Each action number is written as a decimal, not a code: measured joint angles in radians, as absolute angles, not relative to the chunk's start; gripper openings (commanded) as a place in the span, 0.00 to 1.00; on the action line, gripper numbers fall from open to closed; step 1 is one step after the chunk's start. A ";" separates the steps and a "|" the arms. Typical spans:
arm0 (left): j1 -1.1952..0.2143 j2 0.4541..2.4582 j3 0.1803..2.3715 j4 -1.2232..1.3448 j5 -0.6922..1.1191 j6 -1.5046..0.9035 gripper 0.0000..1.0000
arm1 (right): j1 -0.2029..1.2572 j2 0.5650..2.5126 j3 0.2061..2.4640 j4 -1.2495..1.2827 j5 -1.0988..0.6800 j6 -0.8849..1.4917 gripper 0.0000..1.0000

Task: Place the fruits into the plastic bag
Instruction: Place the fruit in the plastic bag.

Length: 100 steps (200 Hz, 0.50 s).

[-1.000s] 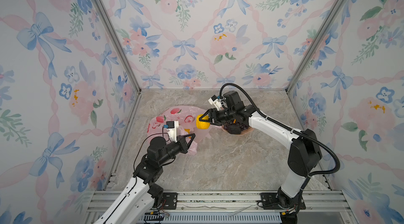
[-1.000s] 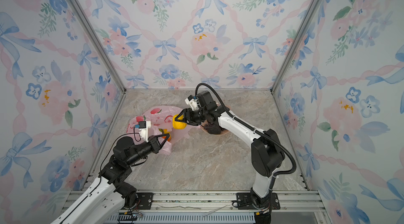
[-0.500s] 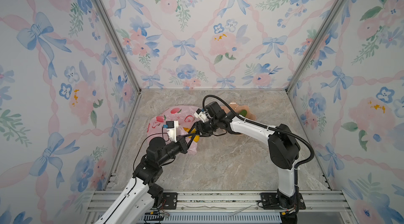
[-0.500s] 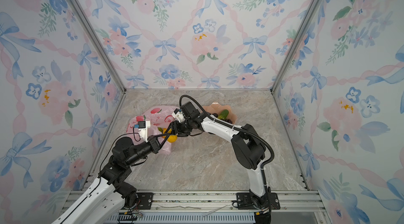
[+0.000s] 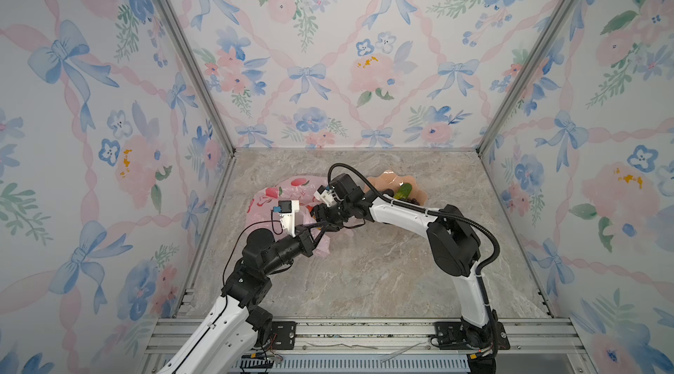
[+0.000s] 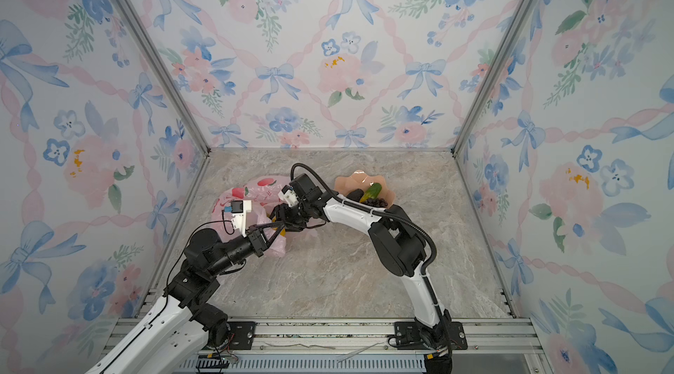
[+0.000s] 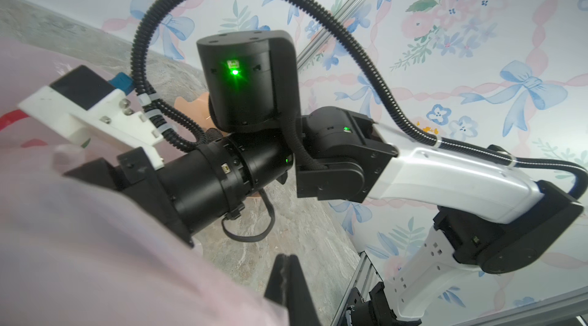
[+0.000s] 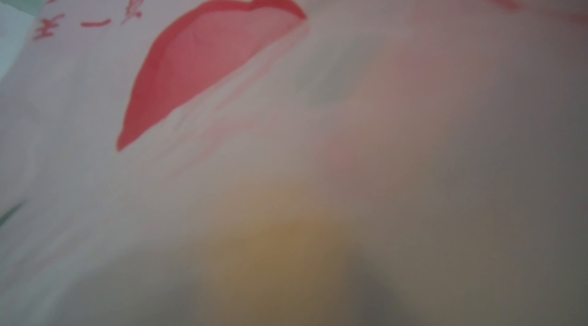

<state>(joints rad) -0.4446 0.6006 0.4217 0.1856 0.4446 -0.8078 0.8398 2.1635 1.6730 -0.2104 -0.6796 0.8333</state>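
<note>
**Near to far.** At the front rail, the left arm (image 5: pixel 226 321) is raised over the marble table (image 5: pixel 364 273). The left gripper (image 5: pixel 324 227) is pressed together on a fold of the bag's near edge. In the left wrist view its closed fingers (image 7: pixel 289 286) are seen with pink film lying against them. The bag (image 5: pixel 270 195) is spread just behind, left of centre, with its printed side turned up. The right gripper (image 6: pixel 281 218) is set into the bag's mouth, just beyond the left one. Its fingers are apart, though the fingertips are masked by the film and by the other gripper. A yellow fruit (image 6: pixel 281 232) is glimpsed at the mouth beneath the two grippers, and in the right wrist view it is only a blur amid pink film. Its contact with the fingers cannot be judged. Farther back and to the right, the dish (image 6: pixel 346 180) is placed apart from the bag. A cucumber (image 6: pixel 372 191), grapes (image 6: pixel 375 203) and a black piece (image 6: pixel 355 194) are contained in it.
</note>
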 measured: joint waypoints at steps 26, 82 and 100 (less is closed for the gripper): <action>-0.447 0.596 0.422 0.212 0.464 -0.822 0.00 | 0.840 2.200 1.685 -0.114 -0.657 0.938 0.64; -0.476 0.597 0.418 0.250 0.473 -0.839 0.00 | 0.840 2.296 1.773 0.101 -0.608 1.133 0.67; -0.476 0.599 0.411 0.260 0.473 -0.840 0.00 | 0.840 2.323 1.791 0.139 -0.597 1.166 0.68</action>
<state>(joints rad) -0.4759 0.5987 0.4114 0.2596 0.4728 -0.8402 0.8402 2.3234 1.7908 0.1390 -0.5972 1.1664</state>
